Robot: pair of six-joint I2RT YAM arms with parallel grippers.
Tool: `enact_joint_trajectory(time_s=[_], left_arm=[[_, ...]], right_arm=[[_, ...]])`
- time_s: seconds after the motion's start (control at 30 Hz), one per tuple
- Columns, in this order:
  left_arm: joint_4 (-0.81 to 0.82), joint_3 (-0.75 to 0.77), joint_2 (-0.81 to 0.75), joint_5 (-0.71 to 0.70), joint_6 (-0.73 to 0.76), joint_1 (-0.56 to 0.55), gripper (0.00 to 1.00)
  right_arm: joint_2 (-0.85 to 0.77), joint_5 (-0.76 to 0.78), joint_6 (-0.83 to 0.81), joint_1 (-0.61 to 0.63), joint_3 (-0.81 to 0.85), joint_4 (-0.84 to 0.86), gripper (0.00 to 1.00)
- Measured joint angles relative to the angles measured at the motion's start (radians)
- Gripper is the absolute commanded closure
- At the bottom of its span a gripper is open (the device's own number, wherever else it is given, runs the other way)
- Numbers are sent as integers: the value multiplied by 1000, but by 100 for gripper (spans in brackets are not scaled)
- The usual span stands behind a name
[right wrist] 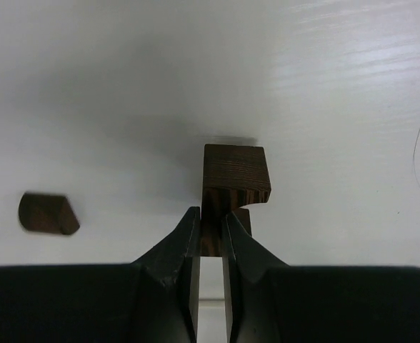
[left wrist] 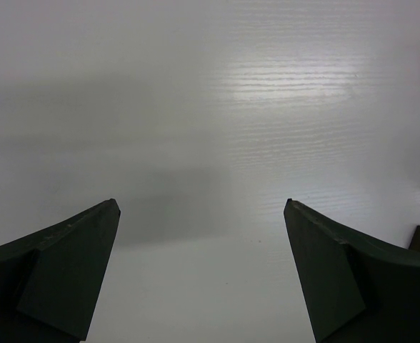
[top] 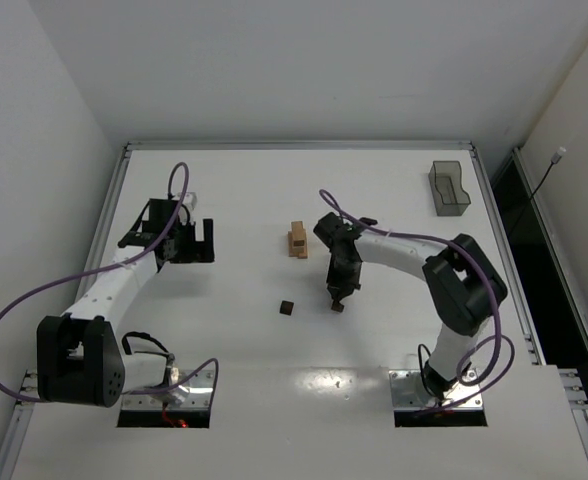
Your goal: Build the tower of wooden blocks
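Observation:
The wood block tower [top: 298, 240] is a short tan stack at the table's middle. My right gripper [top: 338, 298] hangs just right of and nearer than it, shut on a dark brown arch-shaped block [right wrist: 231, 179]. In the right wrist view the right gripper [right wrist: 211, 223] pinches one leg of the arch between its fingers, low over the table. A second small dark brown block [top: 287, 308] lies loose to the left [right wrist: 47, 214]. My left gripper [top: 199, 242] stands wide open over bare table at the left, and in its own view the left gripper [left wrist: 201, 207] has nothing between its fingers.
A smoky-grey see-through tray [top: 449, 188] stands at the back right corner. The raised table rim [top: 294, 145] runs along the far edge. Purple cables loop off both arms.

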Motion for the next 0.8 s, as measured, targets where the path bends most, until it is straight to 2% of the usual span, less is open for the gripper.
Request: enact_joint_trajectory(time_s=[0.13,0.23,0.43,0.53,0.67,0.8], left_arm=[[-6,0,-5,89,29,0,0],[-15,1,-6,175,54,0,0],[-103,100,62,372,91,0,0],[-118,164,120,472,106,0,3],[-155,228,171,592,126,0,6],[-209,290,187,664,151,0,17]], right_arm=[[-124,-71,-143,-10,-43,61,100],[-279,-174,-275,-37,-69,110,100],[-501,-522,-505,-181,-114,253,100],[-514,-717,-526,-258,-184,365,100],[-503,-915,-472,-327,-291,547,100],[-457,-1040,-380,-352,-311,730,100]])
